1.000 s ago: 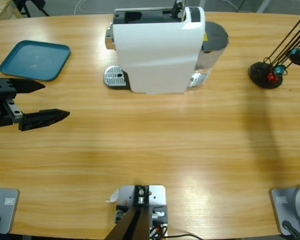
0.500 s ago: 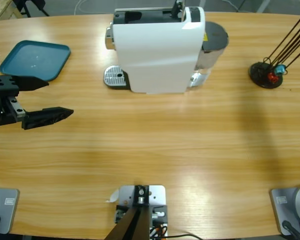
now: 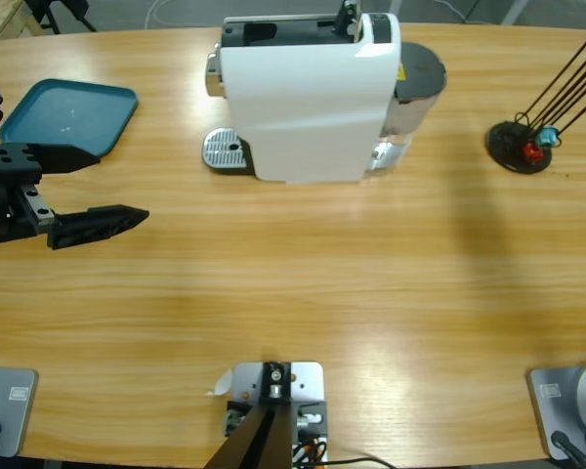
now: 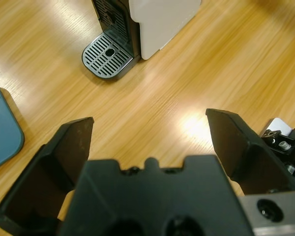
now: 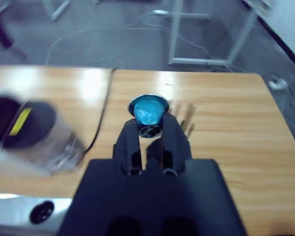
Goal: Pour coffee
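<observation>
1. Left hand (image 3: 93, 186) hovers at the worktop's (image 3: 303, 283) left edge, jaws spread, holding nothing, beside the blue tray (image 3: 68, 115).
2. Right hand (image 5: 151, 132) pinches a blue capsule (image 5: 147, 113); it is outside the high view.
3. Coffee machine (image 3: 308, 98) stands at the back; drip grate (image 3: 225, 149) bare. No coffee or cup visible.
4. Judgement: capsule-loading step; next, carry the capsule to the machine's top slot.
</observation>
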Action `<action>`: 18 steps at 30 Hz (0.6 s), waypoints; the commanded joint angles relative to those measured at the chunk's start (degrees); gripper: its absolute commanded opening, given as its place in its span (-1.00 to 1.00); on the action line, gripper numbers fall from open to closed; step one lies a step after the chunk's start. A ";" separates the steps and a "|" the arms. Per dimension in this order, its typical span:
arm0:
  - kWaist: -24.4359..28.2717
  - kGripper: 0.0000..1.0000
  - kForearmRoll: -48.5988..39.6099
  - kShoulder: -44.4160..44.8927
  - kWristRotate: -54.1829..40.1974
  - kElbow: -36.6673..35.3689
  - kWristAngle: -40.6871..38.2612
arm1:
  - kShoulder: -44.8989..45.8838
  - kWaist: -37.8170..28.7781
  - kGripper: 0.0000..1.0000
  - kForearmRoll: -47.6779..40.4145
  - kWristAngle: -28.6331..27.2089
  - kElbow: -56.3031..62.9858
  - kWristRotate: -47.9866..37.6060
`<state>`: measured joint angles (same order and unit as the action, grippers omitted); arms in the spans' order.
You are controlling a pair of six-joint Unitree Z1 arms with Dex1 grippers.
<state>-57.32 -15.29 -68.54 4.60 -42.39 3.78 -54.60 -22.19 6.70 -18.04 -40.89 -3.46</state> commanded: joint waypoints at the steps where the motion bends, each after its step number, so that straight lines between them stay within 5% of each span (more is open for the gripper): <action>1: -0.51 1.00 -13.39 4.33 -6.46 -3.86 -2.90 | -0.49 -11.65 -1.00 6.40 14.43 -2.40 13.24; 6: -0.51 1.00 -19.16 7.55 -7.80 -4.91 -2.79 | -8.59 -19.81 -1.00 5.75 21.06 -8.92 14.49; 10: -0.51 1.00 -20.65 8.88 -7.87 -4.54 -2.58 | -18.84 -30.23 -1.00 2.02 20.32 -12.26 14.31; 18: -0.60 1.00 -21.27 9.52 -7.43 -4.89 -2.63 | -35.40 -35.65 -1.00 2.18 15.28 -25.76 21.11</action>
<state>-57.38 -35.84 -60.17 -2.61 -47.33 1.69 -75.72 -54.97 9.26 1.35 -57.92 11.71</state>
